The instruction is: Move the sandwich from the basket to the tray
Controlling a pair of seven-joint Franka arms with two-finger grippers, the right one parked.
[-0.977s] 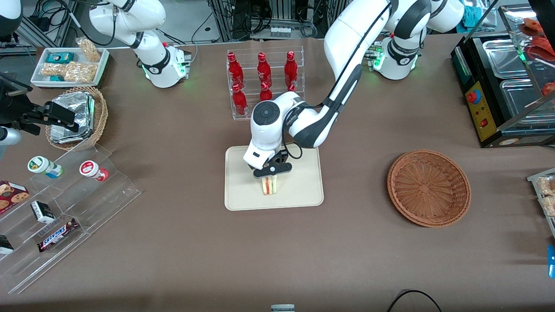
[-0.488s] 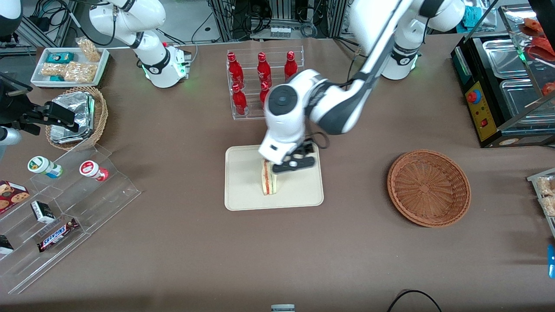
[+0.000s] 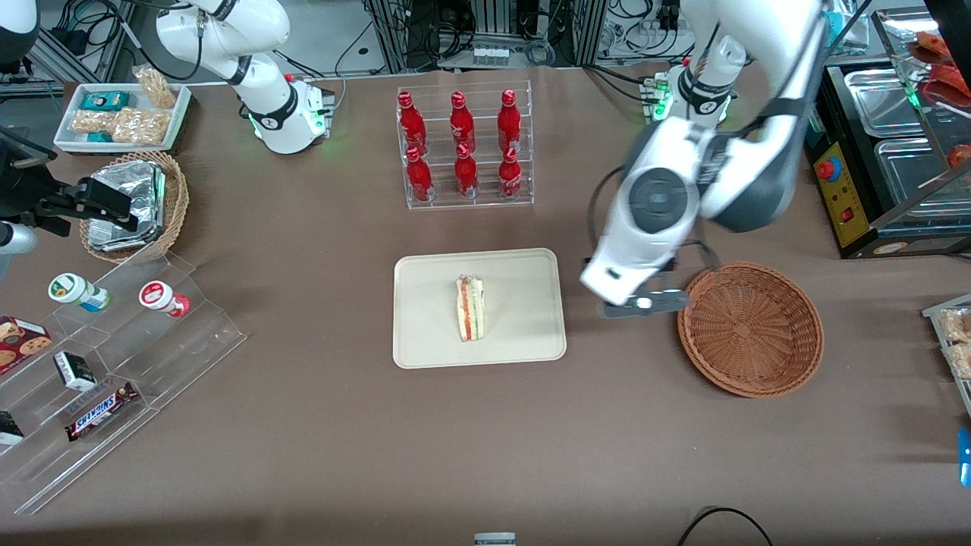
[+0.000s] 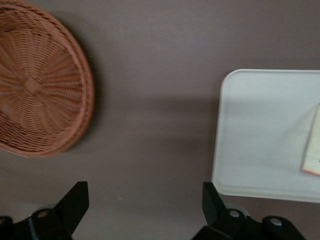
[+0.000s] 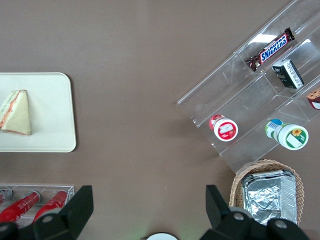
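Observation:
The sandwich (image 3: 470, 309), a white wedge with red and green layers, stands on the cream tray (image 3: 425, 334) near its middle; it also shows in the left wrist view (image 4: 312, 152) and the right wrist view (image 5: 16, 113). The reddish-brown wicker basket (image 3: 749, 327) holds nothing and lies toward the working arm's end; it shows in the left wrist view (image 4: 40, 85). My left gripper (image 3: 643, 303) is open and holds nothing, above the brown table between the tray (image 4: 260, 130) and the basket. Its black fingers (image 4: 75, 202) stand wide apart.
A clear rack of red bottles (image 3: 463, 148) stands farther from the front camera than the tray. A tan basket with foil packs (image 3: 136, 205), a white snack tray (image 3: 121, 114) and a clear stepped shelf (image 3: 114, 356) lie toward the parked arm's end. A black counter unit (image 3: 880, 152) stands at the working arm's end.
My gripper let go of the sandwich on the tray, rose and swung toward the basket. The sandwich stays standing on the tray.

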